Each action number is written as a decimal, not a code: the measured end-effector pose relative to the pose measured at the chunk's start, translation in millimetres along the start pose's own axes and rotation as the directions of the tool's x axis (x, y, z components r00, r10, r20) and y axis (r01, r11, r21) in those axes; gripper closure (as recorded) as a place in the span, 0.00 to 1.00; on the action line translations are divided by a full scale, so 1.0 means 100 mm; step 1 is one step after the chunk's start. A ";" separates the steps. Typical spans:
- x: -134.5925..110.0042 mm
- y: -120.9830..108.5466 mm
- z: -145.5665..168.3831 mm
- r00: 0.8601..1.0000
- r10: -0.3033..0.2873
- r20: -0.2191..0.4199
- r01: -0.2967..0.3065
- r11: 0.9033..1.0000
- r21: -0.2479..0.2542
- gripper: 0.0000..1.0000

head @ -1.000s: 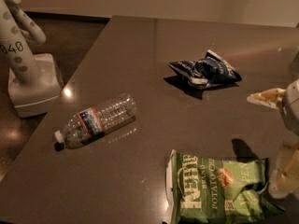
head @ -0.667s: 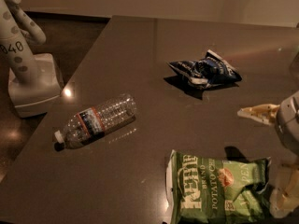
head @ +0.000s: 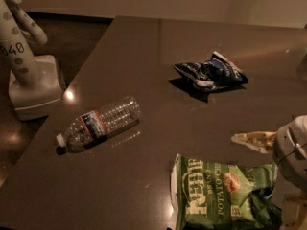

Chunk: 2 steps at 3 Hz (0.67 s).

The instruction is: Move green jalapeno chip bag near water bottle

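Note:
The green jalapeno chip bag (head: 220, 193) lies flat near the front right of the dark table, lettering up. The water bottle (head: 98, 123) lies on its side at the left of the table, cap toward the front left, well apart from the bag. My gripper (head: 274, 178) is at the right edge of the view, over the right end of the bag. It is open, with one cream finger (head: 252, 141) just behind the bag's far edge and the other (head: 293, 214) at the bottom right by its near corner.
A crumpled dark blue and white chip bag (head: 211, 73) lies at the back right of the table (head: 158, 42). A white robot base marked 040 (head: 24, 66) stands on the floor beside the table's left edge.
My gripper has moved down and toward the front, so its fingers now straddle the right end of the green bag. The bag and the bottle have not moved.

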<state>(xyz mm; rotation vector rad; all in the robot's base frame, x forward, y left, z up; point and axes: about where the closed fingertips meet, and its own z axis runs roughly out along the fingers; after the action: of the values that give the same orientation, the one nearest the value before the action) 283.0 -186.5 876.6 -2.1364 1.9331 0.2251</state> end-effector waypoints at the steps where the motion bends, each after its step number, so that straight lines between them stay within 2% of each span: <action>1: -0.03 0.01 0.12 0.999 -0.019 -0.027 0.019 1.000 -0.023 0.15; 2: -0.05 -0.04 0.16 0.998 -0.021 -0.059 0.020 1.000 -0.020 0.39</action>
<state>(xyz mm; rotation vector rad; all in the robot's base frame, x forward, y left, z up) 287.4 -176.5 862.7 -2.1979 1.9484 0.1793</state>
